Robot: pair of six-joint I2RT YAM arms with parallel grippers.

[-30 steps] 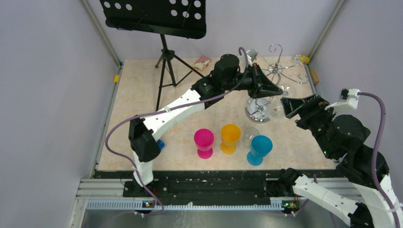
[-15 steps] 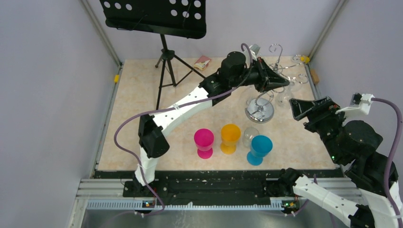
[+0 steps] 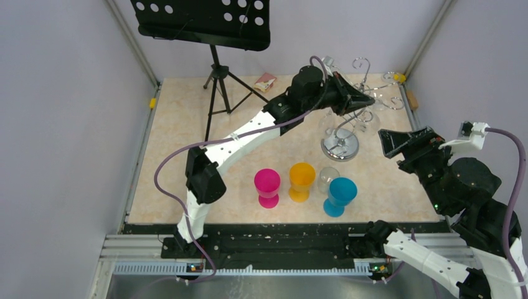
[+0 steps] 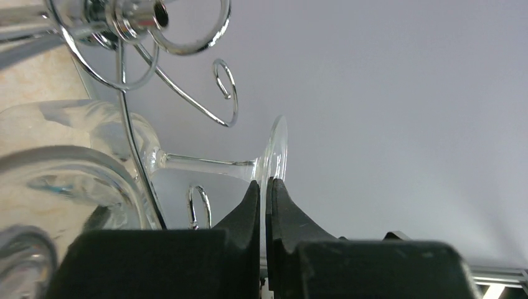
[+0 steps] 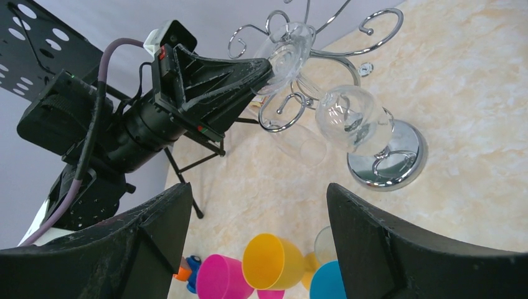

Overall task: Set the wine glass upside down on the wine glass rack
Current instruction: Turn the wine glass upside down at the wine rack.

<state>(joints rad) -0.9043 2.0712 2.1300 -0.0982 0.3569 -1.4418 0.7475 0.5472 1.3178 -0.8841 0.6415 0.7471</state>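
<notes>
On the tabletop (image 3: 187, 143), the wine glass rack (image 3: 340, 147) stands toward the far right corner, and the left arm (image 3: 249, 134) reaches across to its top. The wine glass (image 4: 205, 165) is up among the curled hook arms (image 4: 218, 93), tilted with its bowl lower than its foot, so the turning-over looks largely done. The left claw (image 4: 266, 190) is closed narrow on the edge of the glass's foot, pinching the thin disc between its fingers (image 4: 249, 205). I cannot tell whether the stem is already slid into a hook; the glass appears to be carried by the claw rather than by the rack. What seems left is seating the foot on a hook arm, letting go and backing away. The right claw (image 3: 391, 140) hovers near the right edge, spread wide and holding nothing.
</notes>
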